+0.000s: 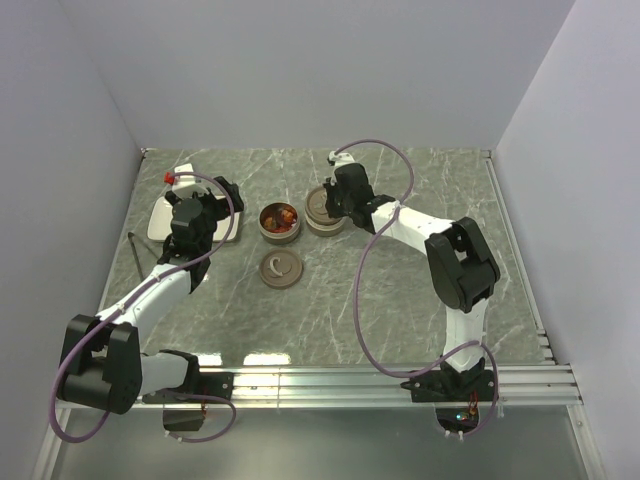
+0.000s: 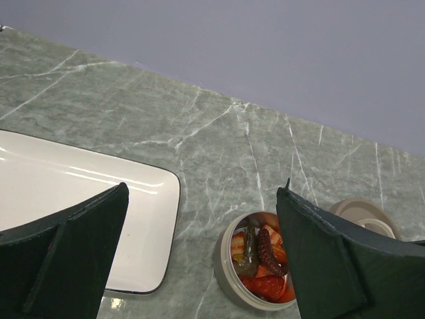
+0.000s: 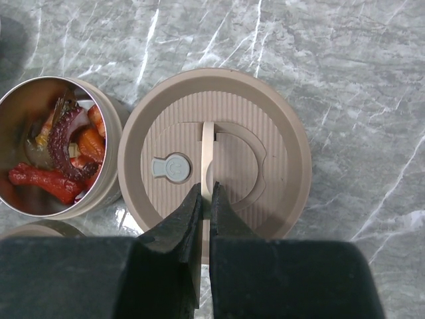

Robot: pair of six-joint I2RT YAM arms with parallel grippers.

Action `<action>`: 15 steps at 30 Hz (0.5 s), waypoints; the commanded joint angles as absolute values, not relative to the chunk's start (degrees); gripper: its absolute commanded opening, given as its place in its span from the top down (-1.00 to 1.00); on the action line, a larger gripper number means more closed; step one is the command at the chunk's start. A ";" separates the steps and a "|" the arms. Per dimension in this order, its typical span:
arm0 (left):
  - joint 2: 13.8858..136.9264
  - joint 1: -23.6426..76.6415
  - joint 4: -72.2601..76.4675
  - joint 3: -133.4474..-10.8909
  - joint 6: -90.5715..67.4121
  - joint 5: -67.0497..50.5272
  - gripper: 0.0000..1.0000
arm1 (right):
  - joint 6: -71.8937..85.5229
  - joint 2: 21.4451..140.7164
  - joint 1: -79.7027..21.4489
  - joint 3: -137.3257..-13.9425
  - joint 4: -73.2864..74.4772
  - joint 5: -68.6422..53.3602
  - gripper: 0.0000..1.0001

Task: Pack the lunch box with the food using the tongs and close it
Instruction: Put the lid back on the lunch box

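Tan handle strip (image 3: 208,149), raised on edge, sits pinched between the closed jaws of the right gripper (image 3: 206,196) at the centre of the ribbed round lid (image 3: 265,133). Just beside the lid, at its 9 o'clock, the open lunch box tin (image 3: 118,143) holds the food (image 3: 63,163), red and orange pieces. The left gripper (image 2: 202,193), jaws spread wide and empty, hangs above the marble table (image 2: 219,133), white plate (image 2: 80,193) at its 9 o'clock.

No legible text, label, brand or number in any view. Sole marking: a small round embossed symbol on the grey tab (image 3: 171,167) of the ribbed lid (image 3: 265,133), at 9 o'clock from the lid's centre. Its meaning cannot be read.
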State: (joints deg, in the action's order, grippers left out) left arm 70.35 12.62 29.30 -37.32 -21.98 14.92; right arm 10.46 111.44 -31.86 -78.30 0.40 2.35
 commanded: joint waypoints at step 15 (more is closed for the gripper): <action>70.31 12.74 31.47 -38.76 -22.59 15.03 -0.99 | 13.36 103.97 -32.43 -76.99 2.11 3.26 1.00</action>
